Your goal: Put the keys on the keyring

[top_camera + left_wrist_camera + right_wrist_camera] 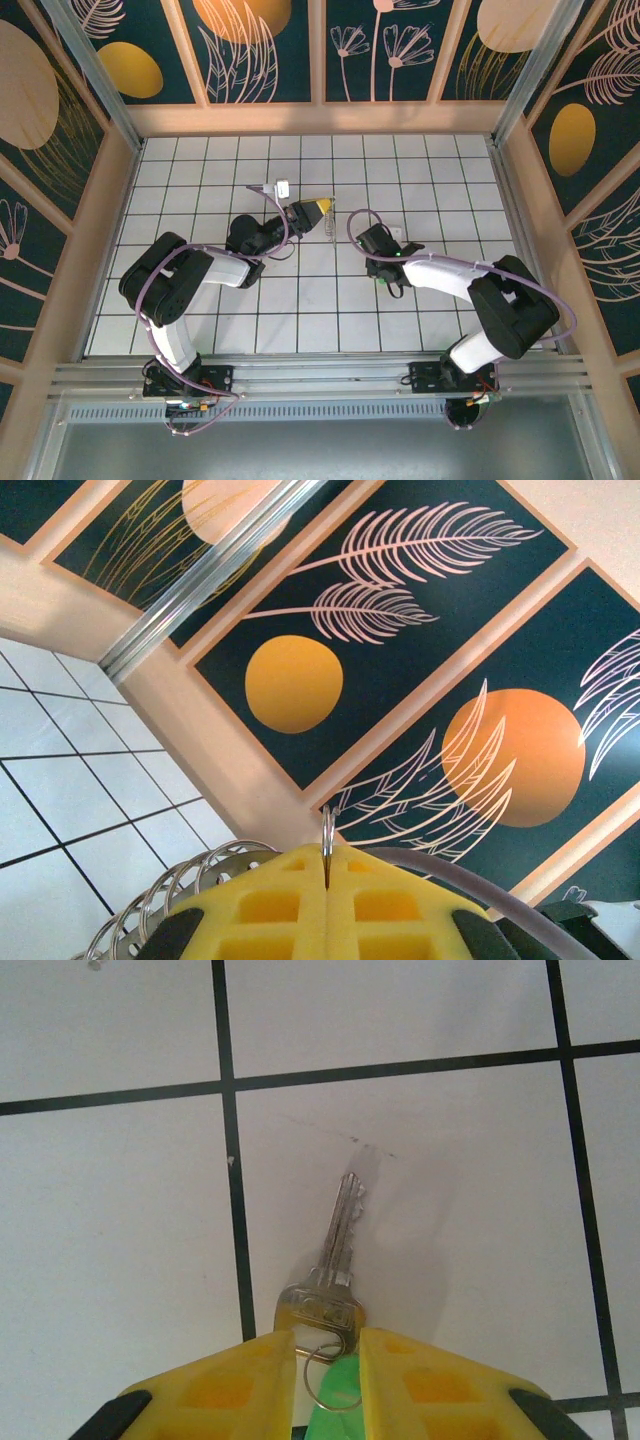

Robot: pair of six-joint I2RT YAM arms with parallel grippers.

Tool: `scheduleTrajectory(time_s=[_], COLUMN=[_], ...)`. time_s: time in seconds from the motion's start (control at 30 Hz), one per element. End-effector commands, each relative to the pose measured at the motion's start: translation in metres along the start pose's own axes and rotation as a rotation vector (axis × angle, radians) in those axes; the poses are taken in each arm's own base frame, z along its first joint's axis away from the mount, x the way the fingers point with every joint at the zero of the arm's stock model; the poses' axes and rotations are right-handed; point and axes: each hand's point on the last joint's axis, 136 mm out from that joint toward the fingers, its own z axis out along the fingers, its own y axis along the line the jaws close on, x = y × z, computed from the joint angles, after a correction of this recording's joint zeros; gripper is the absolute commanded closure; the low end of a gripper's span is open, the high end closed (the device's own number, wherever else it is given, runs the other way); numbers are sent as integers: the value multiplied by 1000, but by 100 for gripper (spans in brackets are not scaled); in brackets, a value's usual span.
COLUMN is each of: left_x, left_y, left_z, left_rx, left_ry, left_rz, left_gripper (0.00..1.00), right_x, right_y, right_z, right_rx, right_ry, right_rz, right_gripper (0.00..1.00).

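Observation:
My left gripper (322, 207) hovers over the middle of the tiled floor, pointing right. Its yellow fingers (270, 900) are shut on the keyring (327, 830), a thin metal loop seen edge-on and sticking up from the seam between them. The same keyring (330, 226) hangs just below the fingertips. My right gripper (382, 272) points down at the floor a tile to the right. Its jaws stand slightly apart over a silver key (340, 1230) lying flat, blade pointing away. The key's head, a small wire ring (322, 1375) and a green key head (340, 1390) sit in the gap.
Several silver wire loops (170, 880) curve behind the left finger, and a grey cable (480, 880) runs to its right. Painted walls (320, 50) fence the white tiled floor (200, 180) on three sides. Purple cables (520, 275) trail along both arms.

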Motion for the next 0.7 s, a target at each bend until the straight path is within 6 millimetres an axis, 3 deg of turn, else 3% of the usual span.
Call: scheduleTrajectory(time_s=[0.0, 0.3, 0.67], left_x=[-13, -12, -13], left_y=[-18, -16, -18], left_z=[4, 4, 3], left_rx=[80, 78, 82], left_ry=[-32, -32, -33], left_rz=[43, 40, 42], left_gripper=[100, 100, 100], right_x=[15, 15, 8], right_y=[-4, -7, 0], right_z=[6, 19, 17], right_rx=[26, 80, 52], right_ry=[44, 48, 39], right_rz=[-26, -52, -56], right_gripper=[76, 79, 100])
